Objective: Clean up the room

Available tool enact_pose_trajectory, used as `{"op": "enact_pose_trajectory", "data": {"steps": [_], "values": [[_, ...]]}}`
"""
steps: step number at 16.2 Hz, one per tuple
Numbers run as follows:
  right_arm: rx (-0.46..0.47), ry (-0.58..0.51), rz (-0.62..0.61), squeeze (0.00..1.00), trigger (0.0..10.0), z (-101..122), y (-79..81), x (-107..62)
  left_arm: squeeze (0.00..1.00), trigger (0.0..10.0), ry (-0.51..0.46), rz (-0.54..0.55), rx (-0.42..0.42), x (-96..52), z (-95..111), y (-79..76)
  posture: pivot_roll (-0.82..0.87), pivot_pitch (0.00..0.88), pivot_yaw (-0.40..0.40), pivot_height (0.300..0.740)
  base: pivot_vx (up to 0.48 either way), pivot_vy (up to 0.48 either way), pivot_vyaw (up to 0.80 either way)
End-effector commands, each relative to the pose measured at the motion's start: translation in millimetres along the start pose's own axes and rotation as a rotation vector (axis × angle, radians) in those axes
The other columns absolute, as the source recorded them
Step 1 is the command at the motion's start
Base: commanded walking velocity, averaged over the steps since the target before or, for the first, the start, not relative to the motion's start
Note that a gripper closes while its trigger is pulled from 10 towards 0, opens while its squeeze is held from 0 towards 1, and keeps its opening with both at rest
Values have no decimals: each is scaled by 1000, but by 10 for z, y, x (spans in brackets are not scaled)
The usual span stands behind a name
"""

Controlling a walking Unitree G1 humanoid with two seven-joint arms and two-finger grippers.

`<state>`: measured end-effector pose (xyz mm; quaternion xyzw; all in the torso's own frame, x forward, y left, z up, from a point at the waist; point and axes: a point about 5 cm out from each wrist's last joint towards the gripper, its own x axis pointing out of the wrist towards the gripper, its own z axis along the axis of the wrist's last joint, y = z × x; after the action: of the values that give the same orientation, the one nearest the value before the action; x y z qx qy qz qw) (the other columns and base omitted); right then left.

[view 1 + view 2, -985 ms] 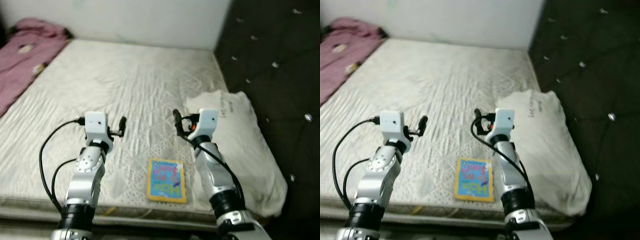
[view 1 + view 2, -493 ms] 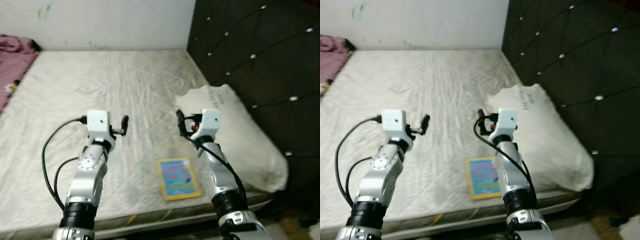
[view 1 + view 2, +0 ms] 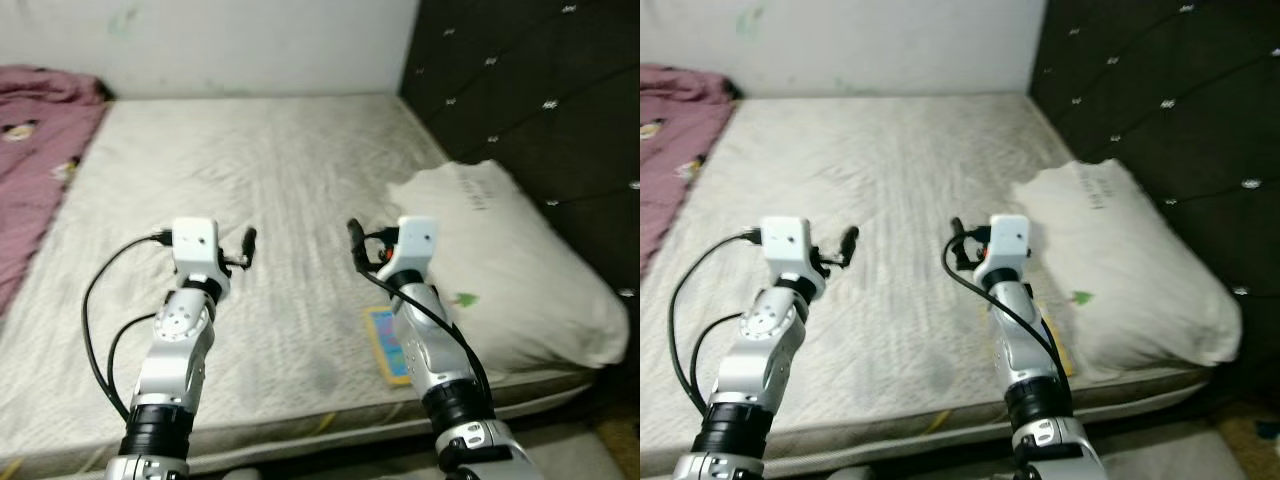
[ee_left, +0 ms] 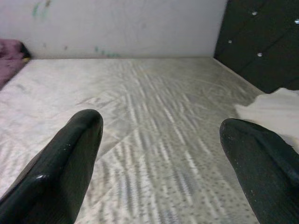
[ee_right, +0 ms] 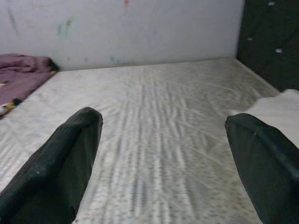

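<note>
View swung left since before, book (image 3: 386,343) now half behind right arm, title unreadable, left pincer (image 4: 161,140) and right pincer (image 5: 163,140) spread

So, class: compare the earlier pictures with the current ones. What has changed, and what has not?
Only the camera and arms swung, so the whole scene shifted. The book near the mattress edge is now partly hidden behind the right arm. The left gripper and right gripper stay raised, open and empty; the pillow and pink blanket lie unmoved.
</note>
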<state>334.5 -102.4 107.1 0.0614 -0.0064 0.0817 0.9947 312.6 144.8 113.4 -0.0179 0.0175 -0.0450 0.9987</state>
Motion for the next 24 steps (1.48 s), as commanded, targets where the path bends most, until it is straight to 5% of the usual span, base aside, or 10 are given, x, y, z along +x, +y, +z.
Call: {"op": "enact_pose_trajectory", "data": {"steps": [1, 14, 19, 24], "values": [[-21, -13, -18, 0, 10000, 32, -96, -7, 0, 10000, 7, -28, -19, 16, -7, -98, 45, 0, -14, 740, 0, 480, 800], [-13, 5, -26, 0, 10000, -3, -106, -7, 0, 10000, -2, -27, -21, 27, -1, -105, 49, 0, -12, 740, 0, 477, 123], [-19, 13, -23, 0, 10000, -5, -113, -3, 0, 10000, -17, 0, -51, 20, 2, -72, 47, 0, -18, 740, 0, 0, 0], [-33, 8, -13, 0, 10000, 7, -96, 7, 0, 10000, -10, 6, -53, 25, -6, -53, 47, 0, -22, 740, 0, 480, 0]]}}
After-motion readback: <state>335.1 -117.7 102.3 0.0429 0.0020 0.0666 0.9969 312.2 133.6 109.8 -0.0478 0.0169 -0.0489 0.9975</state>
